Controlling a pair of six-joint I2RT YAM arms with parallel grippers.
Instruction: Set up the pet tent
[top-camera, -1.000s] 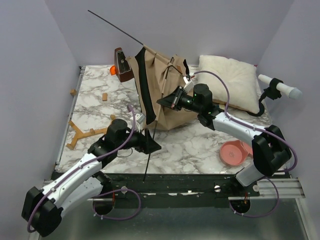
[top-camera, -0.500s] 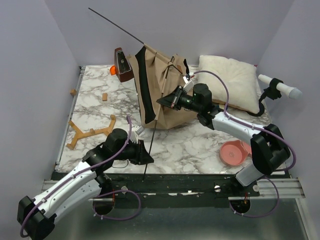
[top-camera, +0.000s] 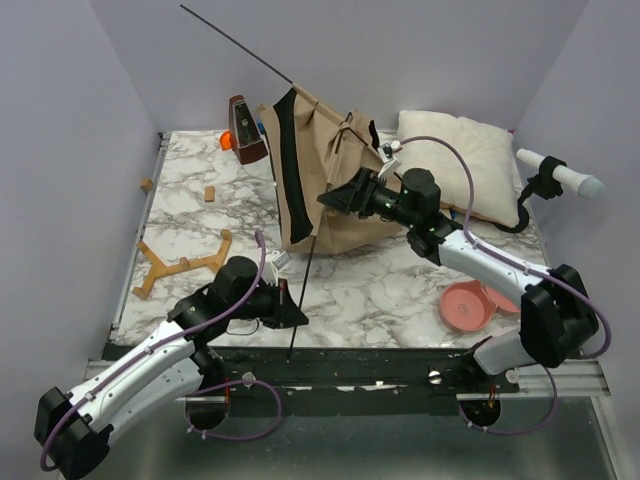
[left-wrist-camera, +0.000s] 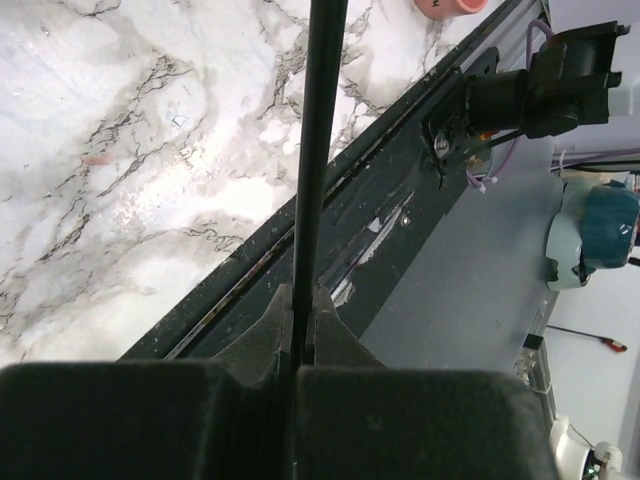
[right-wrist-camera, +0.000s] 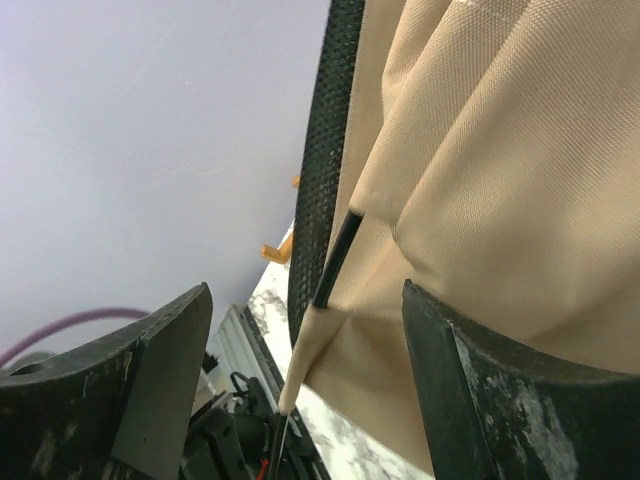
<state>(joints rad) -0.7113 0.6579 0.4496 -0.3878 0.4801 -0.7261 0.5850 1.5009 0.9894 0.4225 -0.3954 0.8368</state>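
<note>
The pet tent (top-camera: 325, 175), tan fabric with a black mesh strip, stands crumpled at the back middle of the marble table. A thin black pole (top-camera: 303, 270) slants from its lower edge down past the table's front edge. My left gripper (top-camera: 298, 318) is shut on that pole near the front edge; in the left wrist view the pole (left-wrist-camera: 315, 150) runs straight up from between the pinched fingertips (left-wrist-camera: 300, 325). My right gripper (top-camera: 336, 200) is open beside the tent's front face. In the right wrist view the tan fabric (right-wrist-camera: 490, 150) and a short stretch of pole (right-wrist-camera: 336, 258) lie beyond the parted jaws (right-wrist-camera: 310, 345).
A white pillow (top-camera: 460, 160) lies at the back right, a pink bowl (top-camera: 470, 305) at the front right. A wooden Y-shaped piece (top-camera: 175, 265) and small wooden blocks (top-camera: 210, 193) lie on the left. A brown and orange object (top-camera: 243, 130) stands to the left of the tent.
My right gripper has opened, let go of the tent and drawn back a little to the right. My left gripper moved down toward the front edge and shut on the pole.
</note>
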